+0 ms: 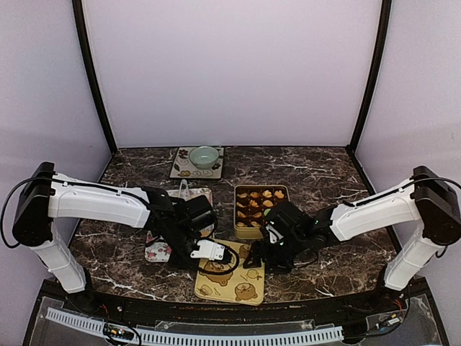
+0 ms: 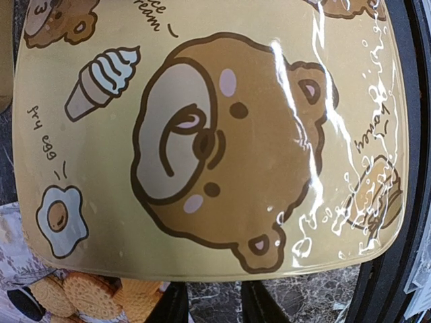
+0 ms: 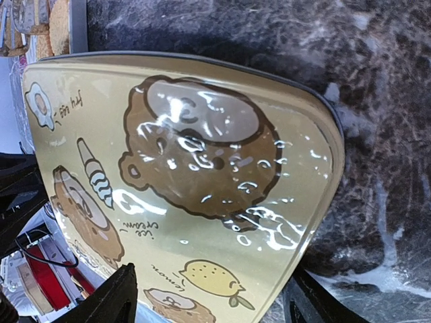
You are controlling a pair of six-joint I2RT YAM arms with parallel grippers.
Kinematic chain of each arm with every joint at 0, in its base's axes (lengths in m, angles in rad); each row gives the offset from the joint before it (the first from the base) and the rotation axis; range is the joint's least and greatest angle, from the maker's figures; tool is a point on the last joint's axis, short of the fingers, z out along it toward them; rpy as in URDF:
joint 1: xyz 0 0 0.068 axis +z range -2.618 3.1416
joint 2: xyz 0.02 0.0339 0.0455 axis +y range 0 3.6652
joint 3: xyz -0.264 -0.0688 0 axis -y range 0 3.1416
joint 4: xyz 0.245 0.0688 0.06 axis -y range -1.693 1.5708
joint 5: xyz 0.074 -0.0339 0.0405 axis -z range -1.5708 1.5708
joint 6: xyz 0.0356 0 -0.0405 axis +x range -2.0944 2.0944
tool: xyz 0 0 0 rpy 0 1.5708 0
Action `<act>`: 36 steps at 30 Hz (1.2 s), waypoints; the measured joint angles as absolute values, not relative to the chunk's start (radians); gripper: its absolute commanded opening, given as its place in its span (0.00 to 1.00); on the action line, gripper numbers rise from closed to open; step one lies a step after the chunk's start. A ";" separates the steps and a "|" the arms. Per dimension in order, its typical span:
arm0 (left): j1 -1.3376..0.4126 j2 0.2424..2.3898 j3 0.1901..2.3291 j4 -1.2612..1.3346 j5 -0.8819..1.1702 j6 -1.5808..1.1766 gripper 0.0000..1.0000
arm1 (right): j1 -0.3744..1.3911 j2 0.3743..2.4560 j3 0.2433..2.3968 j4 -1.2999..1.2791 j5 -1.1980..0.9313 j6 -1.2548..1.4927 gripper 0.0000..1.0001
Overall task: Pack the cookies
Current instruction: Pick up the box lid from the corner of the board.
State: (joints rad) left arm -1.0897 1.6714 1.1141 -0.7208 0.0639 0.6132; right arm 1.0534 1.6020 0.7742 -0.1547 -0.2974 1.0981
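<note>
Going for the lid [image 1: 229, 282], looks like: set the wide-jawed right gripper [image 3: 209, 306] astride its far right corner, nip the narrow-jawed, empty left gripper [image 2: 214, 306] onto its far left edge, lift level toward the cookies [image 1: 258, 204] in the tin [image 1: 246, 232] just beyond it.

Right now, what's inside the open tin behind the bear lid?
Cookies, golden-orange with a few dark ones, lie in the tin. Its near right corner is covered by the right arm, so that part cannot be seen.
</note>
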 measured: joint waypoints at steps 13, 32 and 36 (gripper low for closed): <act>-1.028 1.576 0.931 -0.556 -0.010 0.694 0.99 | 1.049 1.679 0.839 -0.103 -0.323 1.055 0.75; -1.032 1.256 0.411 0.140 0.033 1.379 0.99 | 1.037 1.702 0.812 0.027 -0.355 1.056 0.75; -1.040 1.309 0.348 0.389 0.033 1.495 0.96 | 1.032 1.699 0.803 0.040 -0.365 1.057 0.74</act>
